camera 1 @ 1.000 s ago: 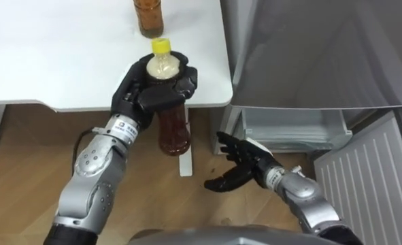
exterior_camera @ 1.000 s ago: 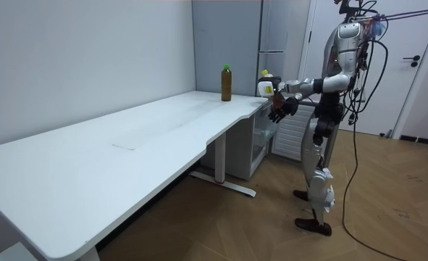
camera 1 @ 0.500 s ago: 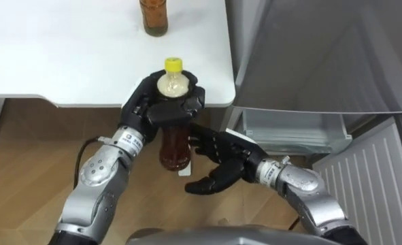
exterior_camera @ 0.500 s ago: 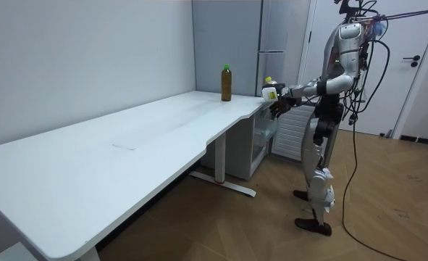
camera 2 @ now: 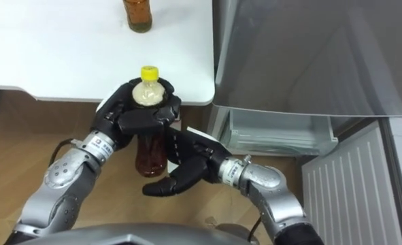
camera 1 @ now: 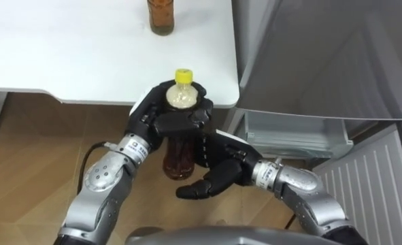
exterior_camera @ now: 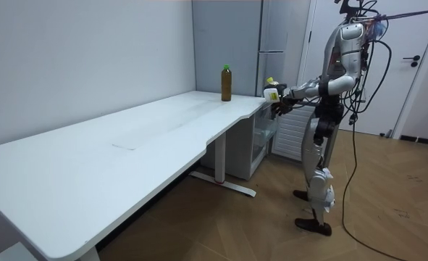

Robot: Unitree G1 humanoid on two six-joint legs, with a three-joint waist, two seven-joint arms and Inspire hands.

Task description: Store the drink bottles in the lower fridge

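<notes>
Left eye view: our right hand [camera 1: 218,169], fingers spread, has risen beside the bottle [camera 1: 177,160] our left hand [camera 1: 168,124] clasps off the bench [camera 1: 64,61], suggesting a handover toward the lower fridge [camera 1: 296,133].

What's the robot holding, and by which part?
Its left hand grips the yellow-capped bottle by its upper part, just under the cap; the right hand is open beside the bottle's lower half.
</notes>
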